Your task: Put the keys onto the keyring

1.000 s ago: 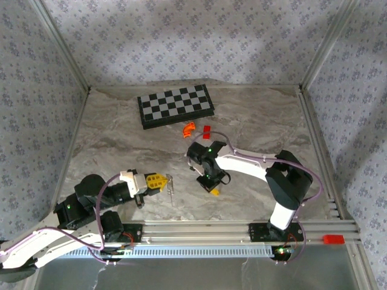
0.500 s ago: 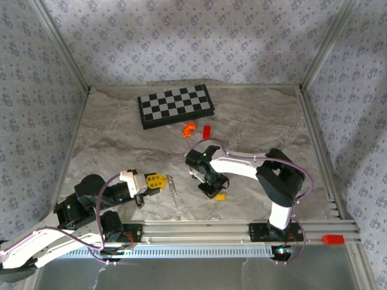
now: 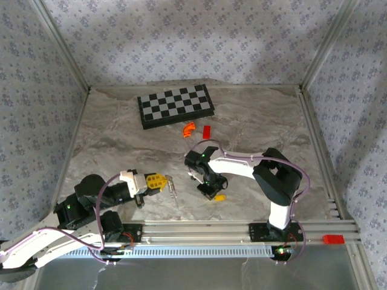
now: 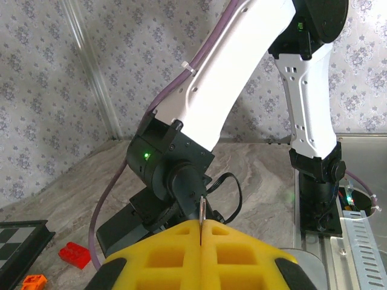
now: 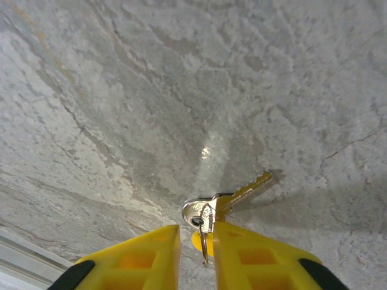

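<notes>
Key (image 5: 233,196) head sits between the right fingers (image 5: 139,257), blade pointing away.
Right fingers narrowly parted; left fingers (image 4: 172,257) pinch the keyring (image 4: 201,212) nearby.

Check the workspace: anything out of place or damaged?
Nothing damaged or spilled. The key lies flat on the table between the right gripper's parted fingers, apparently ungripped; left gripper is shut on a thin silvery keyring.
</notes>
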